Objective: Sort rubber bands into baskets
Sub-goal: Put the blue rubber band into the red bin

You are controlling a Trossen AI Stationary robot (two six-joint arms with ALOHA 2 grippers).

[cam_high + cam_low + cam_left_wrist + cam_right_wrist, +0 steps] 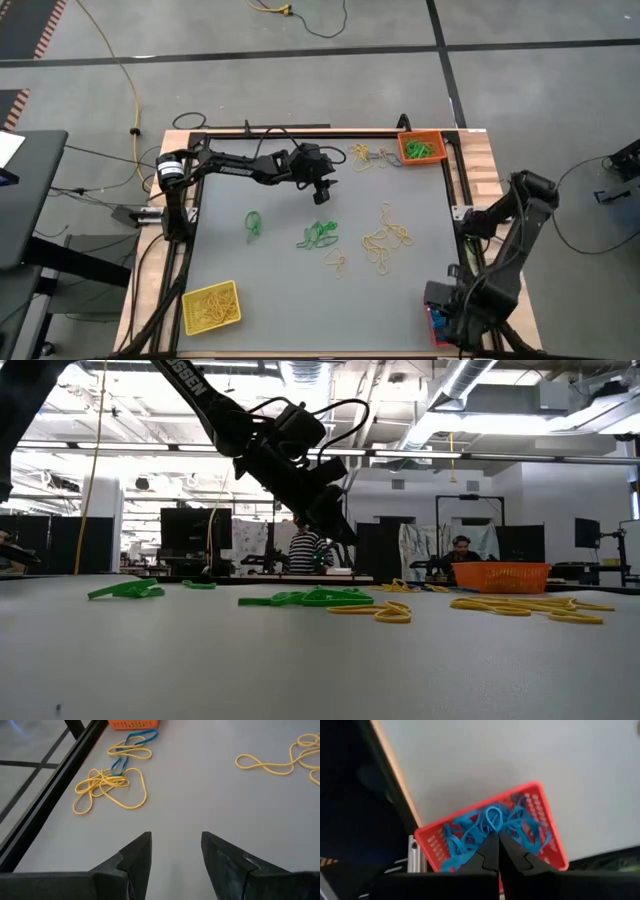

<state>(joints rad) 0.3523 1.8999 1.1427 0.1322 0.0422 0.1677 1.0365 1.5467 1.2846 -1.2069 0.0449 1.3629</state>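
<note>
My right gripper (497, 836) points down over the red basket (547, 820) at the table's near right corner, shut on a blue rubber band (493, 816). The basket holds several blue bands. My left gripper (175, 840) hangs open above the table's middle (322, 192), with nothing between its fingers. Past it lie a heap of yellow bands (107, 787) and a blue band (134, 745), near the orange basket (422, 148), which holds green bands. Green bands (318, 236) and yellow bands (386, 240) lie flat mid-table. The yellow basket (212, 306) stands near left. My right gripper pinches the blue rubber band between its two fingertips, coming from above and pointing down. A small loop of the band (493, 815) stands out past the tips, over the heap of blue bands in the red basket. Whether it hangs clear of that heap I cannot tell.
A black frame rail (455, 190) runs around the grey mat. A single green band (254, 222) lies left of the middle and a yellow one (336, 262) nearer the front. People and desks show in the room behind the table.
</note>
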